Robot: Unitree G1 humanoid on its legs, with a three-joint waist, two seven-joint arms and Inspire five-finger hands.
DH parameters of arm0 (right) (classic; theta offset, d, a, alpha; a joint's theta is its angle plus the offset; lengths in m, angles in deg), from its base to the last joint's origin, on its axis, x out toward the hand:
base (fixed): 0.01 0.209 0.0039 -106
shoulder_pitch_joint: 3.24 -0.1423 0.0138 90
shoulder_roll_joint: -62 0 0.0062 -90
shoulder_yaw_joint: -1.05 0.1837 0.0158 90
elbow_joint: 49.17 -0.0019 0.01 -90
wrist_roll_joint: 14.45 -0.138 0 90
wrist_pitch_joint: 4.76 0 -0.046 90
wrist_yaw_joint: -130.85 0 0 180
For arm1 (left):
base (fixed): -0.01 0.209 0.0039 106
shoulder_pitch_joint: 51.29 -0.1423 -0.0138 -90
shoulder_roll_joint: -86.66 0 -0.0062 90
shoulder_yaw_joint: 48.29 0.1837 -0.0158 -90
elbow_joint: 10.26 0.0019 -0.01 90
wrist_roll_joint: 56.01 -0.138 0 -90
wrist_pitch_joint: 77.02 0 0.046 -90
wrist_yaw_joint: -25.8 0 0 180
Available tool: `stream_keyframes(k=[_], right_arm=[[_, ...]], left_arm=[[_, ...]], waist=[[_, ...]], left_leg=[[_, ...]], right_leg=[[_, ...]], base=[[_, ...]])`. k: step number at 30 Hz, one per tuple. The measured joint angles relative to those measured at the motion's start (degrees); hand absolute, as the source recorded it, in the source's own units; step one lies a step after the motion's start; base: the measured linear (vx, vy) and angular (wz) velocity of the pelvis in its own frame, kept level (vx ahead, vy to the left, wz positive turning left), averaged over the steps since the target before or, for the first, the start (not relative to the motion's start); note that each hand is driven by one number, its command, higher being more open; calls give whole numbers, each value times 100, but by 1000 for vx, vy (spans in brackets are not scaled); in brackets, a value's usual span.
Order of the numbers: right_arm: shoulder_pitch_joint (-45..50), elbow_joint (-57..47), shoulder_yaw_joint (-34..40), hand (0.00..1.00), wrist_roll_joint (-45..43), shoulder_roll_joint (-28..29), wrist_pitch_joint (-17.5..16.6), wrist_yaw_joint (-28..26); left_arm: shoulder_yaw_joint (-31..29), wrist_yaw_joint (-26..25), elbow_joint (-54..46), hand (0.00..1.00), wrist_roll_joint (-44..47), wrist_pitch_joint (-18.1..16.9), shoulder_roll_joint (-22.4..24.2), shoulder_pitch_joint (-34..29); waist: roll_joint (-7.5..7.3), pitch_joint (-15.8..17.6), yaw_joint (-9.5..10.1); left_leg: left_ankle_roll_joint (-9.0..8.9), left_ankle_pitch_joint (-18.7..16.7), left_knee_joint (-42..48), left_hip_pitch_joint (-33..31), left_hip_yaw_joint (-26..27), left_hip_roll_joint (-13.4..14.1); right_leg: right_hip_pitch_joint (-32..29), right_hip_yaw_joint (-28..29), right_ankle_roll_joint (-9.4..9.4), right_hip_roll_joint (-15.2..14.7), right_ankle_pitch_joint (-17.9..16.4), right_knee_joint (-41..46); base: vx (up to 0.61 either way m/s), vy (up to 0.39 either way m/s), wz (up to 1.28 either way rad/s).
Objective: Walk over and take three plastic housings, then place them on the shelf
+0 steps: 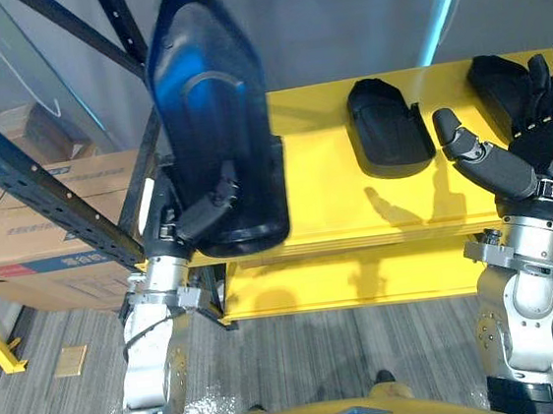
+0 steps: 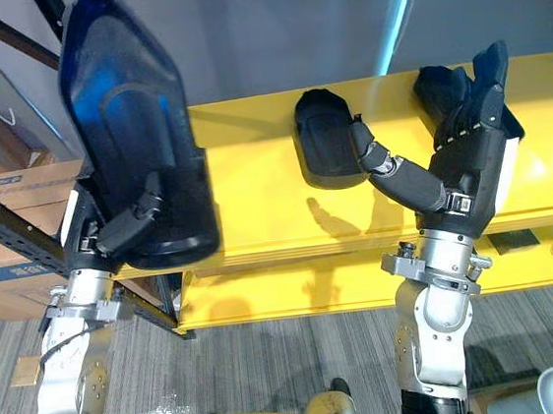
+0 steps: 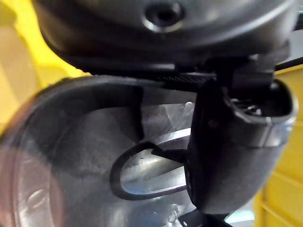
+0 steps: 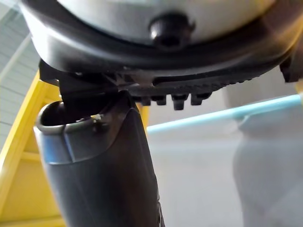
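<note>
Left hand [image 1: 203,215]: we grip the big housing [image 1: 211,105] upright over the yellow shelf [image 1: 324,192] edge.
Right hand [image 2: 475,166]: our fingers spread, empty.
Shelf: middle housing [image 1: 387,126] and right housing [image 1: 496,80] lie apart.

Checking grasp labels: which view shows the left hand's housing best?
Right eye view: the housing stands upright in full outline, the left hand gripping its lower end. Left eye view shows the same. Left wrist view gives a close patch of it past the thumb.
</note>
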Motion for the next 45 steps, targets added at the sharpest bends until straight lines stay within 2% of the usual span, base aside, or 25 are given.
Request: stream_keyframes(k=[3, 6, 12, 15, 18, 23, 25, 26, 33, 39, 45], right_arm=[[12, -16, -24, 100, -43, 4, 162, -158], [57, -15, -137, 100, -44, 4, 288, -248], [20, -9, -501, 100, -47, -35, 361, -597], [-200, -9, -664, 100, -174, -189, 396, -728], [-396, -6, -837, 100, -231, -351, 464, -838], [-603, -2, -1220, 100, -290, -491, 588, -913], [-798, -3, -1440, 100, -498, -499, 607, -916], [-828, -3, -1484, 100, -500, -497, 616, -913], [-1046, -6, -1997, 100, -502, -495, 847, -880], [-1044, -15, -2132, 100, -502, -493, 853, -755], [-957, -86, -2219, 100, -634, -488, 853, -665]], left_arm=[[-165, -346, 488, 0, -266, 186, -73, 139], [-170, -459, 965, 0, -245, 315, -209, 343], [-126, -417, 1809, 0, 753, 373, -217, 1001], [-147, -418, 2361, 0, 1104, 341, -226, 1410], [-147, -371, 2705, 0, 1259, 218, -442, 1753], [-180, -374, 2921, 0, 1371, 165, -635, 2209], [-215, -432, 2948, 0, 1357, 173, -661, 2478], [-214, -454, 2964, 100, 1358, 186, -663, 2541], [-130, -707, 3191, 100, 1328, 286, -986, 3102], [-129, -910, 3219, 100, 1140, 299, -1063, 3345], [-126, -960, 3412, 100, 914, 497, -1249, 3577]], waist=[[51, 53, -11], [100, 212, -24], [138, 270, -74], [129, 433, -159], [157, 616, -179], [151, 813, -277], [131, 1008, -283], [132, 1008, -284], [69, 1180, -300], [-33, 1274, -303], [-34, 1277, -317]], left_leg=[[-1, 46, -82, 18, 123, -15], [12, 58, -101, 97, 181, -33], [22, 75, -211, 131, 284, -67], [22, 75, -213, 167, 312, -73], [22, 74, -210, 198, 400, -73], [49, 123, -164, 0, 355, -73], [51, 149, -154, -44, 326, -71], [51, 152, -137, -100, 309, -69], [60, 174, -60, -308, 270, -58], [62, 182, -8, -377, 264, -51], [65, 185, -2, -362, 242, -50]], right_leg=[[-116, 134, 7, 17, 16, 10], [-119, 230, 8, 15, 34, 14], [-214, 375, 8, 13, 34, 22], [-215, 470, 8, 14, 34, 43], [-261, 574, 8, 23, 32, 104], [-458, 587, 8, 22, 32, 195], [-511, 586, 8, 22, 32, 236], [-554, 582, 8, 22, 32, 249], [-754, 582, 8, 15, 32, 352], [-812, 577, 8, 14, 33, 394], [-805, 576, 8, 14, 33, 396]], base=[[-9, -4, -18], [23, 8, -14], [17, 12, -10], [-16, 7, -6], [-43, -1, -13], [-46, -18, 3], [-53, -19, 4], [-47, -19, 8], [-5, -5, 2], [0, 0, 0], [0, 0, 0]])
